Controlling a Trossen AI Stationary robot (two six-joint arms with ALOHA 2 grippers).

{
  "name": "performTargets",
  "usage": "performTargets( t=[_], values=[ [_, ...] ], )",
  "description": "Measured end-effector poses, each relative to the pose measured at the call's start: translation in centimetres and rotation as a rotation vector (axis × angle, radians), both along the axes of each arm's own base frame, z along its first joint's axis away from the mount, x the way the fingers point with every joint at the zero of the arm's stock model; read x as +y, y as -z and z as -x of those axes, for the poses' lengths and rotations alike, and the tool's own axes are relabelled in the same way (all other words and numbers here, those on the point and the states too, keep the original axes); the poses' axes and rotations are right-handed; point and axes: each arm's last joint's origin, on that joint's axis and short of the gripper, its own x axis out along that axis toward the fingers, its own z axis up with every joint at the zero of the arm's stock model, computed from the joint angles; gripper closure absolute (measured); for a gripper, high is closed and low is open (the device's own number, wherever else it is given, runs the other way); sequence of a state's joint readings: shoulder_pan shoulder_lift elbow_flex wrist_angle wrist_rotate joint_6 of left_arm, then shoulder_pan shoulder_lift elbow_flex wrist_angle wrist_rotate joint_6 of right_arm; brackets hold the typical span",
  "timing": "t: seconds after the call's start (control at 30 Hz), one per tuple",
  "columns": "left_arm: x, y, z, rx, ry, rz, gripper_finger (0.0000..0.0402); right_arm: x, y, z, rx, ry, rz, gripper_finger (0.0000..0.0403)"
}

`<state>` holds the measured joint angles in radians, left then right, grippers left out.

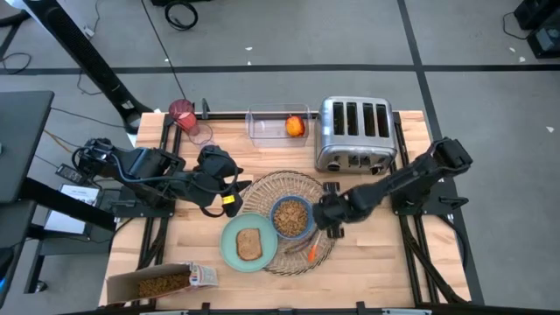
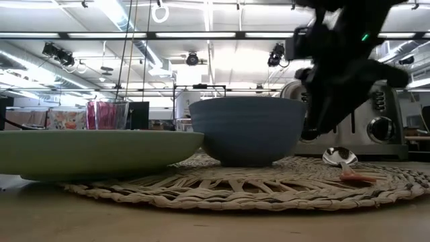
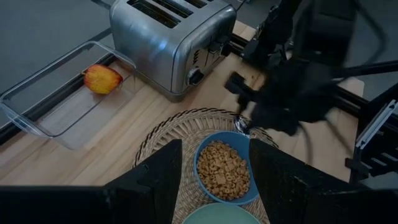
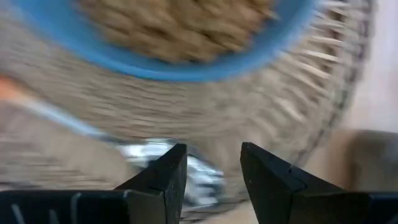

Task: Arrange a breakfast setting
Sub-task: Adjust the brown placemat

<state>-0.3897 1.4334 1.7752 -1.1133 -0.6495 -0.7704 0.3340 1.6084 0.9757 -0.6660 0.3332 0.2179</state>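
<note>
right gripper (image 1: 331, 219) empty, fingers parted, at placemat (image 1: 262, 186) edge beside cereal-filled blue bowl (image 1: 290, 216) | orange-handled spoon (image 1: 306, 249) just beyond its tips, bowl end nearest, handle running away toward plate (image 1: 248, 242) | left gripper (image 3: 214, 177) open, farther

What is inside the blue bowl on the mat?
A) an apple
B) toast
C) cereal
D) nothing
C: the blue bowl on the mat is full of little brown cereal rings; the toast lies on the green plate instead.
</note>
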Motion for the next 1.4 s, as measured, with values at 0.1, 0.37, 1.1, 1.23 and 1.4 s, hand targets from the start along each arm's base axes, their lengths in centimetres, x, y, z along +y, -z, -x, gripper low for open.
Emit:
performTargets(
  t=[0.1,0.37,1.1,1.23,1.4],
  values=[
    [0.0,0.0,0.0,-0.001,0.0,0.002,0.0209,-2.5,1.0,-0.4,0.004,0.0,0.035,0.0245],
    [0.6,1.0,0.1,0.122,0.016,0.018,0.021,-6.7,2.9,-0.2,0.031,0.011,0.001,0.0245],
    [9.4,24.4,-5.0,0.519,0.027,0.153,0.021,0.3,-8.8,4.5,-0.286,0.158,-0.244,0.0245],
    [9.6,26.6,-6.0,0.548,-0.002,0.174,0.0223,1.2,-8.9,5.0,-0.311,0.2,-0.257,0.0245],
    [9.7,28.8,-6.7,0.577,-0.087,0.203,0.0283,1.5,-8.6,4.8,-0.307,0.228,-0.268,0.0245]
  ],
)
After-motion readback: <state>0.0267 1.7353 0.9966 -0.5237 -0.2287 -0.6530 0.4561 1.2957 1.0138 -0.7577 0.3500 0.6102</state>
